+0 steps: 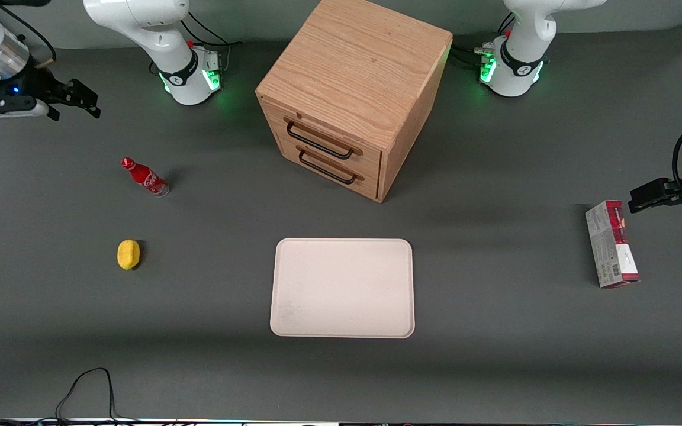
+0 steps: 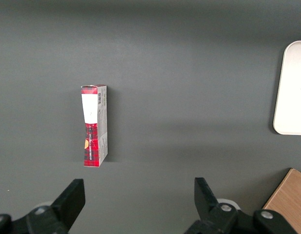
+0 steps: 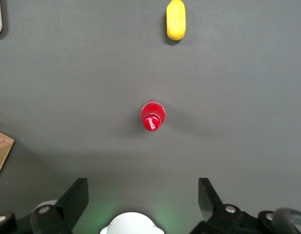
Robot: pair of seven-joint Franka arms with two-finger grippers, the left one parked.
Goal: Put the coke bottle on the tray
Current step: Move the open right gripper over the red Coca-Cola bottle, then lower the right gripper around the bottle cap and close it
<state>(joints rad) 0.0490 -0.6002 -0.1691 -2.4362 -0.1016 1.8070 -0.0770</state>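
Dark grey table (image 1: 495, 355). On it: wooden drawer cabinet (image 1: 353, 94) top centre, tray (image 1: 343, 288) lower centre, coke bottle (image 1: 144, 177) upright at left, yellow sponge (image 1: 128, 254) below it, carton (image 1: 611, 244) flat at right edge. Gripper (image 1: 80, 99) hangs upper left, fingers apart.

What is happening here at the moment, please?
Nothing is held yet. The right arm's gripper hangs open above the table, at the working arm's end. The coke bottle stands upright on the table, apart from the gripper. The tray lies bare in front of the wooden drawer cabinet. A yellow object lies nearer the front camera than the bottle.
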